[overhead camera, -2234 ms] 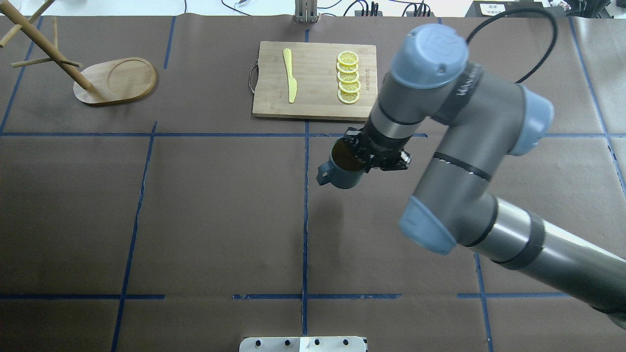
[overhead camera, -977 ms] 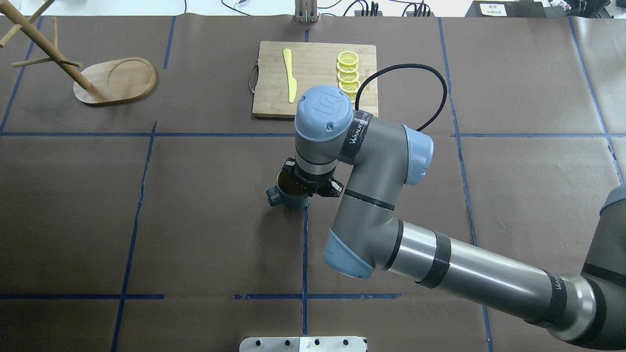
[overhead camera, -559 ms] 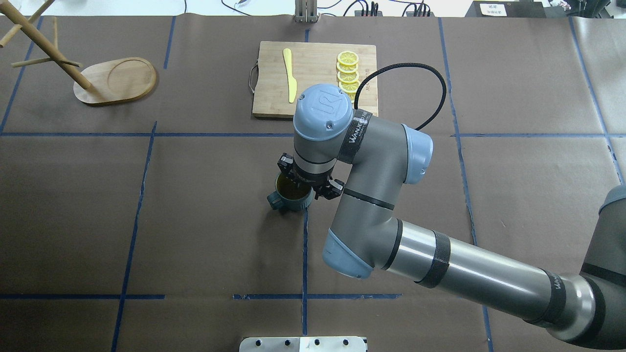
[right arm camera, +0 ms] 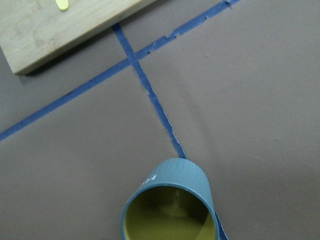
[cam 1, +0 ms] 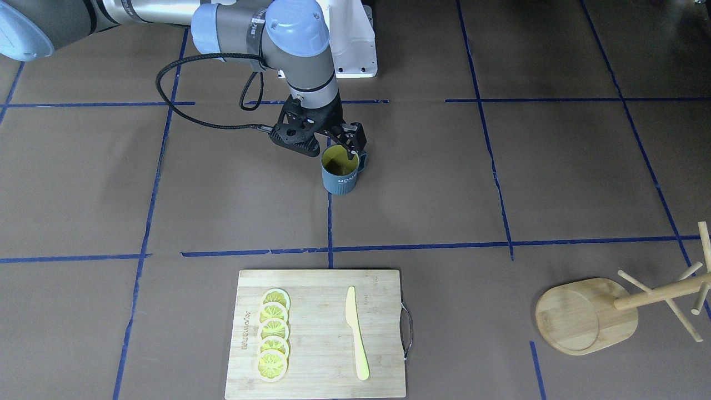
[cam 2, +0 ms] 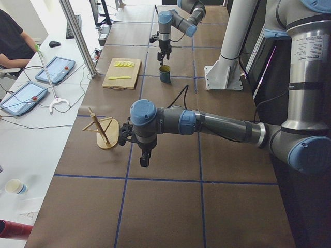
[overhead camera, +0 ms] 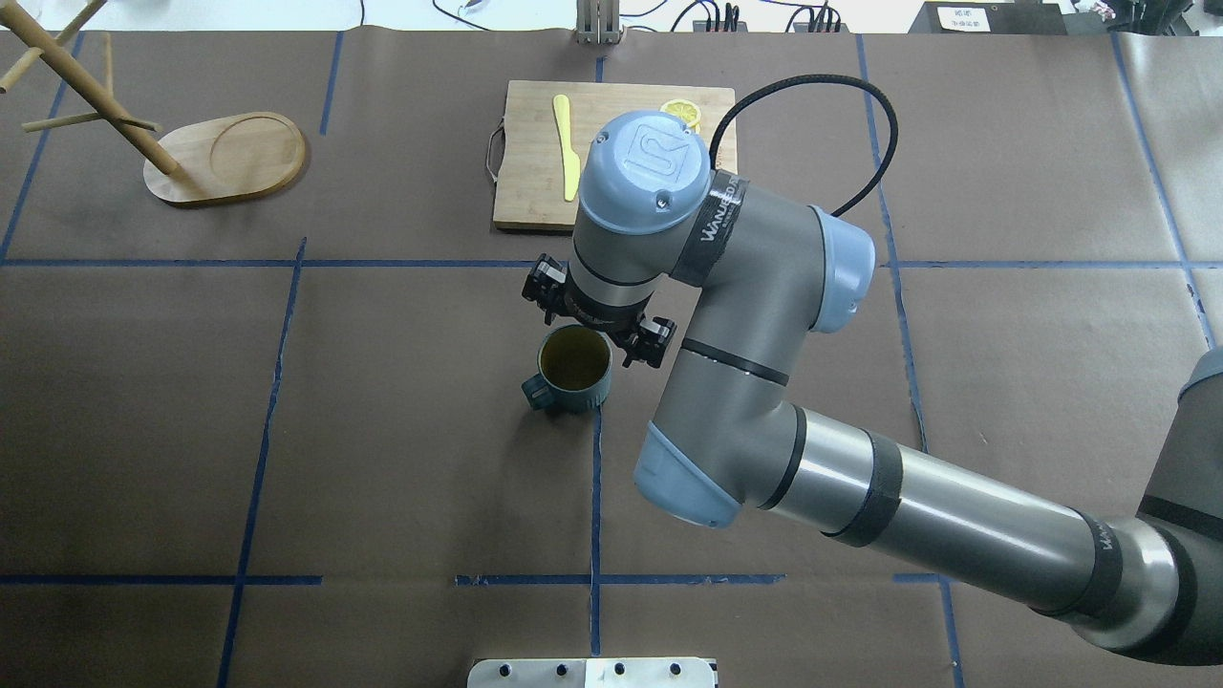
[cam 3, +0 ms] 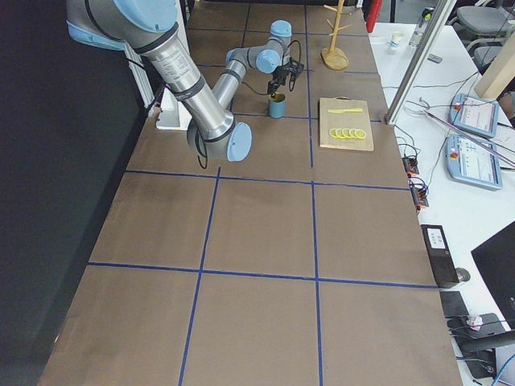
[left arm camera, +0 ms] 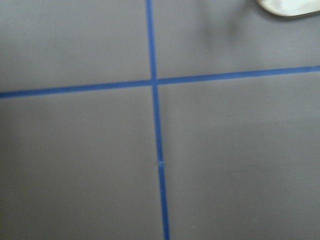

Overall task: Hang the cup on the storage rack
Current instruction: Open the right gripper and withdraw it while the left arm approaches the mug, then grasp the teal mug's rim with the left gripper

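The cup (overhead camera: 573,371) stands upright on the table near the centre, handle toward the overhead view's left. It is dark blue-grey with a yellow-green inside and shows "HOME" in the front-facing view (cam 1: 340,173). My right gripper (overhead camera: 598,315) hangs just above and behind it, open and empty, also seen in the front-facing view (cam 1: 331,148). The right wrist view shows the cup (right arm camera: 172,205) free at its bottom edge. The storage rack (overhead camera: 229,158) stands at the far left. My left gripper (cam 2: 143,157) shows only in the exterior left view, close to the rack (cam 2: 103,133); it is open and empty.
A wooden cutting board (overhead camera: 530,172) with a yellow knife (overhead camera: 566,143) and several lemon slices (cam 1: 272,333) lies behind the cup at the table's far middle. Blue tape lines cross the brown table cover.
My right gripper carried the cup left and down, set it on the table, opened, and rose away toward the board. The cup stays standing by itself.
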Action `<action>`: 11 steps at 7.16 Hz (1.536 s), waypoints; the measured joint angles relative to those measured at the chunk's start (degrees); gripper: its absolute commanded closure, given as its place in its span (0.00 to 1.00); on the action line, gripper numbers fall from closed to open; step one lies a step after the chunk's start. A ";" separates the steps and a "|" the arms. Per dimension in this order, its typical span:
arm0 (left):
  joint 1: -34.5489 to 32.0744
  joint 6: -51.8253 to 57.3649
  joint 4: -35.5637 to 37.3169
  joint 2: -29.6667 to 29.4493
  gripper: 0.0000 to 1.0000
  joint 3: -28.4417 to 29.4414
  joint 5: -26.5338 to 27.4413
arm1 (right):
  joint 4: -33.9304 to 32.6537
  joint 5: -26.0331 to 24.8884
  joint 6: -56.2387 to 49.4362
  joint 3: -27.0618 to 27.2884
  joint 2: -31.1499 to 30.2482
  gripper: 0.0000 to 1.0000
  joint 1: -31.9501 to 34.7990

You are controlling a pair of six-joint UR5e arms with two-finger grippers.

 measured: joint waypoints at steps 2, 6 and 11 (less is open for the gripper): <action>6.09 -2.10 0.14 1.36 0.00 -9.14 0.12 | -1.06 3.45 -0.85 2.72 -1.33 0.00 5.53; 29.25 -20.17 -2.39 -12.35 0.00 -12.88 1.10 | -1.02 9.20 -14.36 8.13 -11.86 0.00 17.32; 50.14 -29.67 -25.35 -27.07 0.00 -4.73 20.05 | -1.01 15.57 -42.11 7.25 -23.91 0.00 31.08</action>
